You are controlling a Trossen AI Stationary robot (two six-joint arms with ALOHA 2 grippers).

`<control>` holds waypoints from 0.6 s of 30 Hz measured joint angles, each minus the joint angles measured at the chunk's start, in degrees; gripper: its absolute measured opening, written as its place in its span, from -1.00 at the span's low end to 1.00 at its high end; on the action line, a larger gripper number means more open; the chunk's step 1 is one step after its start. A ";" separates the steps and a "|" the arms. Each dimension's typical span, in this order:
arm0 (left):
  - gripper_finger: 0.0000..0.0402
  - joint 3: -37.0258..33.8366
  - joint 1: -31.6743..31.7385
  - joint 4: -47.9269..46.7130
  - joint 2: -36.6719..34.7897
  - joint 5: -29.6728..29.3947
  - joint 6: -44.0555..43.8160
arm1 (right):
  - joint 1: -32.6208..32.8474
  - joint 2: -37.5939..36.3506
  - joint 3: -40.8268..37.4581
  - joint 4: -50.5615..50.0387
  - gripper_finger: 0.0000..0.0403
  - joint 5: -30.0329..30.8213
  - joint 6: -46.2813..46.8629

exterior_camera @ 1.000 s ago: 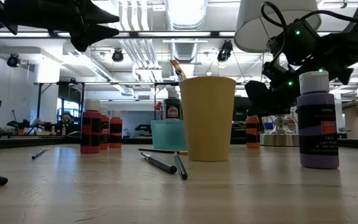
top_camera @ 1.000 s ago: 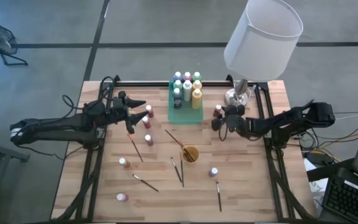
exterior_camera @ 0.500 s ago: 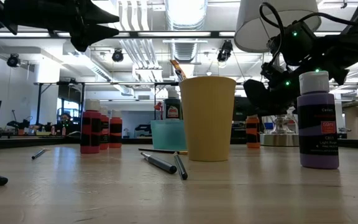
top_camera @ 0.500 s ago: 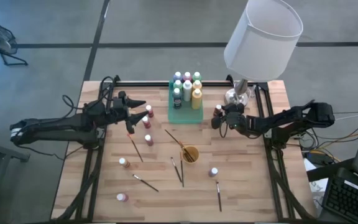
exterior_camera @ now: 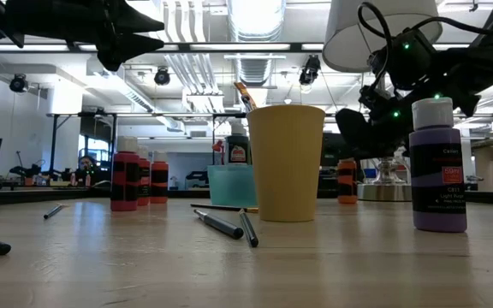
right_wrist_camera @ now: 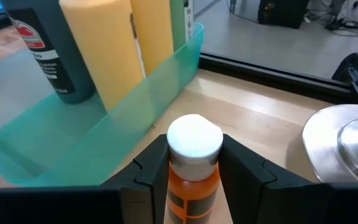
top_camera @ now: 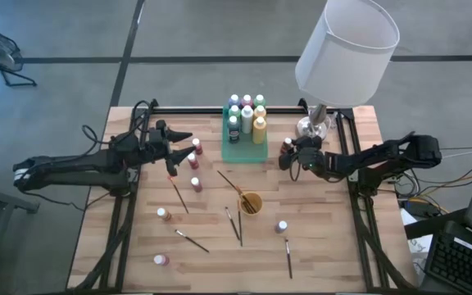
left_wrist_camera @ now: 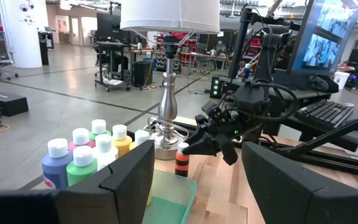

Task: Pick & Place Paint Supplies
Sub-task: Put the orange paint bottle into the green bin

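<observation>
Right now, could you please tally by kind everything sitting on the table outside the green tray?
Paint bottles: 7, counting the orange bottle between the right tool's fingers
Paintbrushes: 7, one in the cup
Cup: 1
Total: 15, not counting the lamp

Eight paint bottles (top_camera: 247, 113) stand in one translucent green tray (top_camera: 245, 152) at the far middle of the desk (top_camera: 334, 262).

Seven more bottles stand loose on the desk: three red-dark ones (top_camera: 193, 161) left of the tray, one orange bottle (top_camera: 288, 147) to its right, two (top_camera: 163, 215) near the left edge, the nearer of them (top_camera: 161, 260) at the front, and one purple bottle (top_camera: 281, 227) right of centre.

Six paintbrushes (top_camera: 179, 195) lie loose on the wood, and one more stands in the single orange-yellow cup (top_camera: 251, 202).

One lamp (top_camera: 347, 49) stands at the far right.
</observation>
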 joint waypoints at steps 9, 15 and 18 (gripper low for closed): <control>0.23 0.00 -0.01 0.00 -0.02 0.00 0.02 | 0.75 -2.51 2.33 -0.02 -0.47 -1.07 -3.27; 0.23 0.00 0.01 -0.02 -0.01 0.00 0.02 | 3.83 -3.31 7.92 -2.40 -0.47 -0.42 -6.66; 0.23 0.00 -0.01 -0.02 0.00 -0.02 0.02 | 6.27 -3.25 12.44 -9.08 -0.47 2.57 -7.10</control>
